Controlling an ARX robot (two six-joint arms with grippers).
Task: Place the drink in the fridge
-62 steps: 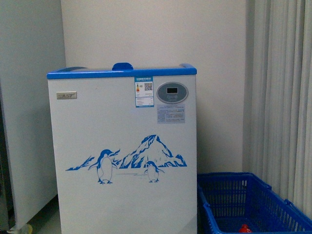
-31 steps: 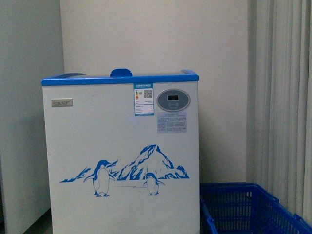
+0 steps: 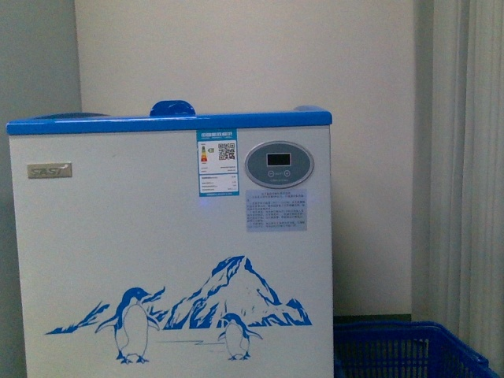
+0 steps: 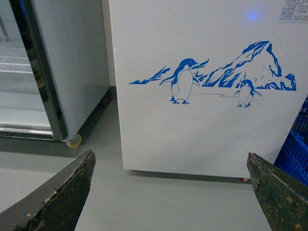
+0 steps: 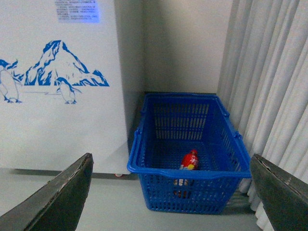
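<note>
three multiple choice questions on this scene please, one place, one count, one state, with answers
1. Where is the drink? A) in the blue basket beside the fridge B) on the fridge lid C) in a tool
2. How many penguins are printed on the fridge? A) one B) two C) three
3. How are the left tool and right tool? A) both shut B) both open, empty C) right shut on the drink

1 A: the right wrist view shows it inside the basket.
2 B: two stand by the iceberg.
3 B: each wrist view shows fingers wide apart, gripping nothing.
</note>
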